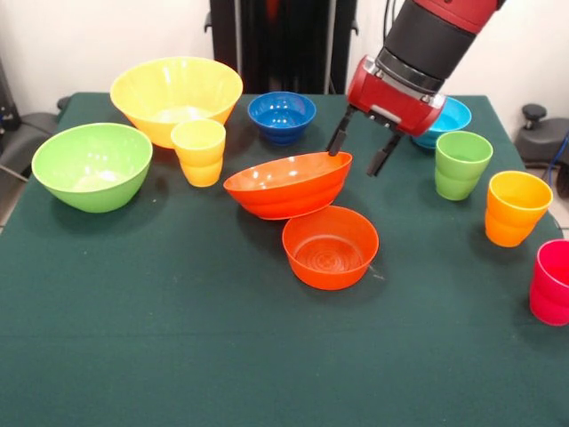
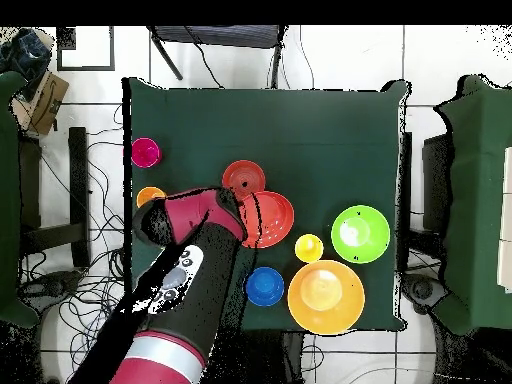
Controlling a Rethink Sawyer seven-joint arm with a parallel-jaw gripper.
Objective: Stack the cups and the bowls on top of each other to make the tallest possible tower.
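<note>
My gripper hangs open over the right rim of the large orange bowl. One fingertip touches that rim; the other stands free to its right. The bowl is tilted, right side up, and leans on the far rim of the small orange bowl. The yellow cup stands left of them. The green cup, orange-yellow cup and pink-red cup stand along the right side. In the overhead view my arm covers part of the large orange bowl, next to the small orange bowl.
The large yellow bowl and green bowl sit at the far left. The dark blue bowl is at the back. The light blue bowl is partly hidden behind my wrist. The green table is bare at the front.
</note>
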